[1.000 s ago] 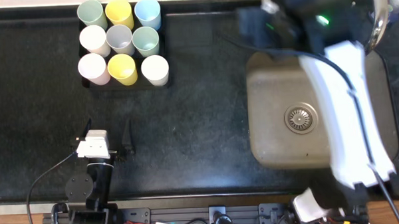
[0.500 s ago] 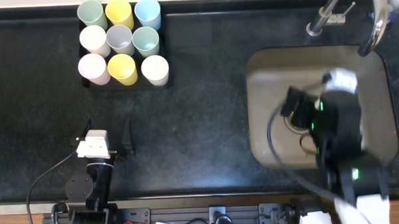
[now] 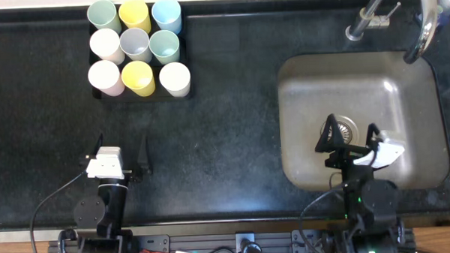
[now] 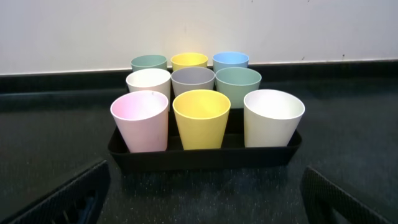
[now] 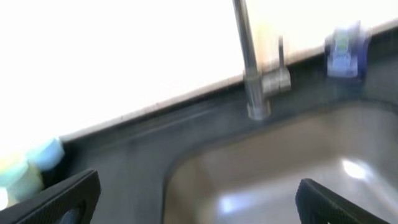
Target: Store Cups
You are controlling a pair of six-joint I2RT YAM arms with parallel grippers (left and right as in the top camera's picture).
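The black plastic tray is sitting at the back left of the dark speckled bench, close to the wall. Nine plastic cups are standing upright in it, three rows of three, all packed in touching or nearly touching. Back row is showing a sage green cup, a yellow cup and a light blue cup. The middle row is holding a cream cup, a grey cup and a pale green cup. Nearest the arms, a pink cup, a second yellow cup and a white cup are lining the front edge.

The left claw is hovering above the bench, well apart from the tray and pointing straight at it. Its fingers are gaping wide and gripping nothing.

Over on the right, the right claw is hanging over the stainless steel sink, roughly above the middle of the basin. Its fingers are also spreading wide and carrying nothing. It's facing the chrome faucet that is rising from the back rim of the sink.
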